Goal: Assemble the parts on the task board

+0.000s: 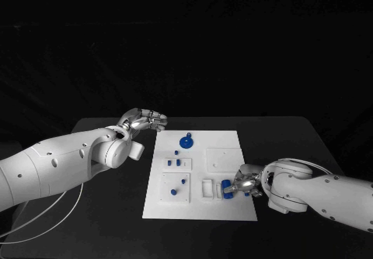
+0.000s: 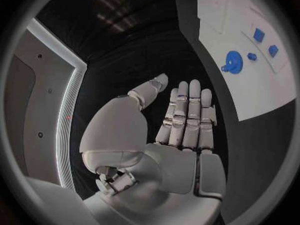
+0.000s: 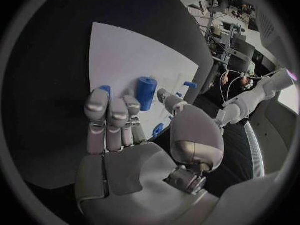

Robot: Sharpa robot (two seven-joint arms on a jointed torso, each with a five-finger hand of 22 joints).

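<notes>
Now, left robot hand (image 1: 147, 120) open off the task board (image 1: 225, 213) edge, right robot hand (image 1: 242, 185) around blue part (image 3: 145, 92).

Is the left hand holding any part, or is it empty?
Empty. The left hand hovers over the black table beside the task board, fingers straight and together, nothing in them.

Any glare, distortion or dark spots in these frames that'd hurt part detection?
Head view: task board bright and evenly lit on the black table, background black. Left wrist view: fisheye bends the board's edges; left hand covers the middle. Right wrist view: same bending; right hand partly hides blue parts.
</notes>
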